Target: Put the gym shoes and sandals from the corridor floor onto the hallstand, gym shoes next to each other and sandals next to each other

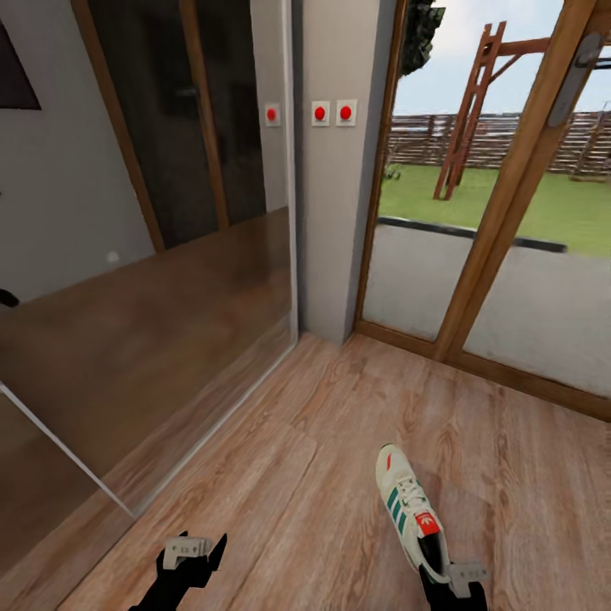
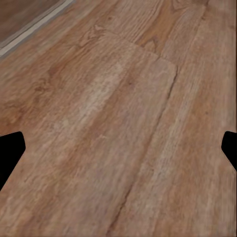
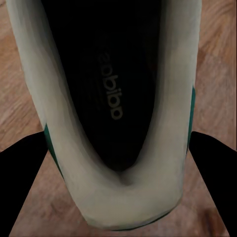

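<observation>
- Head view: one gym shoe is held up off the corridor floor by the right gripper, toe pointing away from the robot toward the glass doors, green stripes on its side and the red tab on the tongue clear to see.
- Head view again: the right gripper sits low at the shoe's heel end, right up against it; the fingers hold the heel.
- And the left gripper hangs over bare planks, well apart from the shoe, beside the mirrored sliding panel. Red wall switches sit on the grey pillar beyond.
- Left wrist view: nothing but wood-grain floor underneath, and the two dark fingertips stand far apart at either edge, so the left claw is spread wide with nothing between them.
- Right wrist view: we are looking straight down into the gym shoe, the dark insole with its printed logo in the middle and the white heel collar nearest the camera.
- Right wrist view, the claw: the dark fingers are to either side of the heel, with each fingertip right against the shoe, so the right claw is closed on the heel, gripping it.
</observation>
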Tool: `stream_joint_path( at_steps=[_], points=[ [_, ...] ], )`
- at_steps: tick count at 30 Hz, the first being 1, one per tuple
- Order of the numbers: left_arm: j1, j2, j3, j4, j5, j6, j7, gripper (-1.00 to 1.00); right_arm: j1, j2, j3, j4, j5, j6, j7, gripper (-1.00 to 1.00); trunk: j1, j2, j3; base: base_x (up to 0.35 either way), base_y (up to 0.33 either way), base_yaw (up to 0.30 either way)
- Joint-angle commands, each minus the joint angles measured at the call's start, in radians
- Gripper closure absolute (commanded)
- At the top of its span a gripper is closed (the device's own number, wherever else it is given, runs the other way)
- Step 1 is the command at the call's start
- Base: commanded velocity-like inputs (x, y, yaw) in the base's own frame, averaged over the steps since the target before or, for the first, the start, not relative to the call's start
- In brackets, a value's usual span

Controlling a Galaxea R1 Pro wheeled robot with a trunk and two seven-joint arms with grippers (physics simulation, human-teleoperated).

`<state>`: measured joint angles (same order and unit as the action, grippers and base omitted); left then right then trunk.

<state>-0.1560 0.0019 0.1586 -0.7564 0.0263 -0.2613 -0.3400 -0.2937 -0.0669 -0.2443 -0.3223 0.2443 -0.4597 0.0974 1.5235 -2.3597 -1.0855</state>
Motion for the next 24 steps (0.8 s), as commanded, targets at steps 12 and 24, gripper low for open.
stream_joint_path(
  at_steps=[12,24],
  points=[
    [0.005,0.01,0.014,0.0,0.01,-0.002,-0.007,-1.0,-0.002,0.001,-0.009,0.001,0.003,-0.004,0.007,1.0,0.0,0.0,-0.001,0.0,-0.27,0.077],
    [0.061,0.01,0.015,0.004,0.007,-0.05,0.085,-1.0,-0.001,0.001,-0.009,0.002,0.001,-0.005,0.007,1.0,0.0,0.0,-0.001,0.0,-0.27,0.275]
  ],
)
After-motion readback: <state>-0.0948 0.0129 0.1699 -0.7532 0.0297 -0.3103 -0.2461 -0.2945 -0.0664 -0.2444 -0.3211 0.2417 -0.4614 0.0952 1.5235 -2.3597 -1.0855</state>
